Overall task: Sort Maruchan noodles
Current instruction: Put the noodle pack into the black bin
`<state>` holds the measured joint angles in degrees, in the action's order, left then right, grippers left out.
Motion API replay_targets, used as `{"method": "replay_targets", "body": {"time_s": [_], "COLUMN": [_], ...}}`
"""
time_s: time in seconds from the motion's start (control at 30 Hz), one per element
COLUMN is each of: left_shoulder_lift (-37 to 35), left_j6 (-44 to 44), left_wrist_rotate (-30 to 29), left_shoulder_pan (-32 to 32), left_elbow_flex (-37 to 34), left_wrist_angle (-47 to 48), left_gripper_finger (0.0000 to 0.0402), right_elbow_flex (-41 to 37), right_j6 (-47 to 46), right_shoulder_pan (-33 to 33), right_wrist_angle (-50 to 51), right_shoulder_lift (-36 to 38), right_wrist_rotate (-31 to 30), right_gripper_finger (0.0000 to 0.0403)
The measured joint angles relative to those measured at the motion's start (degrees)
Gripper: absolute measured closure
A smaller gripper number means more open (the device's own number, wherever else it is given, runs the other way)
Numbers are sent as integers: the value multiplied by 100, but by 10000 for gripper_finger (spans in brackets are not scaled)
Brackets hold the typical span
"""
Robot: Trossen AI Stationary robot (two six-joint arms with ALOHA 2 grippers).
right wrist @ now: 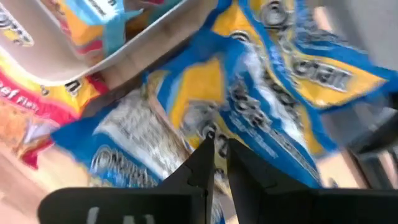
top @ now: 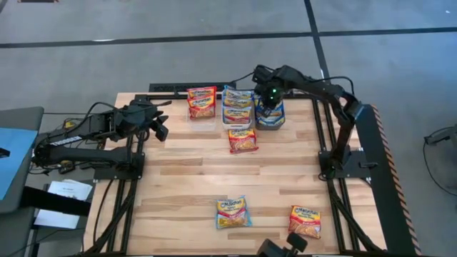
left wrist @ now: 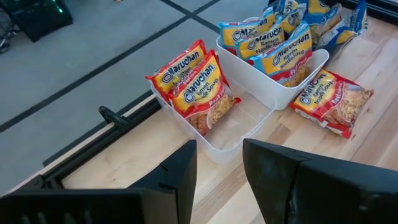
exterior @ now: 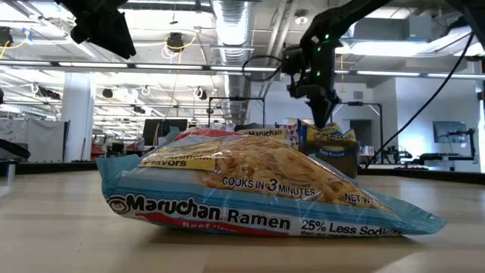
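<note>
My right tool (top: 269, 102) hangs over the far dark-grey bin (top: 270, 121), fingers nearly together among blue-banded yellow plastic noodle packets (right wrist: 261, 118); grip unconfirmed. My left tool (left wrist: 219, 163) waits far left, fingers apart, empty. Three packets lie loose on the pale wooden tabletop (top: 186, 178).

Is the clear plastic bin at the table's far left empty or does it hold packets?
Not empty: the clear plastic bin holds two red-banded Maruchan packets leaning at one end; the rest of its floor is bare.

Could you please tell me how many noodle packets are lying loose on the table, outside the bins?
3: a red packet just in front of the white bin, a light-blue packet near the front edge, and another red packet to its right.
</note>
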<state>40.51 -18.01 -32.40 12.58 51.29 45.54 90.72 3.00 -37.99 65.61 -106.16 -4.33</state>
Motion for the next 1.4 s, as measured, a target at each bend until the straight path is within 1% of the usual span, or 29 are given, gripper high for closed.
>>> {"method": "replay_targets", "body": {"time_s": [0.27, 0.4, 0.6, 0.77, 0.93, 1.07, 1.17, 1.3, 1.4], "left_shoulder_lift": [0, 0, -2, -2, -2, -2, -2, -2, -4], "left_j6": [192, 259, 268, 344, 347, 347, 340, 338, 336], "left_wrist_rotate": [-1, -43, -139, -149, -149, -149, -149, -218, -299], "left_shoulder_pan": [0, 2, 7, 7, 7, 7, 7, 7, 7], "left_elbow_flex": [0, 0, 0, 0, 0, 0, 0, 0, 0], "left_wrist_angle": [3, 4, 17, 20, 38, 108, 186, 182, 177], "left_gripper_finger": [285, 285, 285, 285, 285, 285, 285, 285, 285], "right_elbow_flex": [4, -3, 170, 411, 433, 428, 433, 431, 428], "right_j6": [-42, -123, -187, -335, -502, -632, -744, -778, -730], "right_shoulder_pan": [57, 65, 167, 111, -183, -341, -341, -266, -167], "right_wrist_angle": [-237, -173, 310, 478, 619, 887, 1137, 1160, 1080], "right_shoulder_lift": [-289, -296, -140, 14, -95, -258, -370, -382, -384], "right_wrist_rotate": [-46, -27, -743, -1087, -1069, -897, -808, -449, -572], "right_gripper_finger": [336, 337, 337, 337, 337, 337, 337, 337, 337]}}
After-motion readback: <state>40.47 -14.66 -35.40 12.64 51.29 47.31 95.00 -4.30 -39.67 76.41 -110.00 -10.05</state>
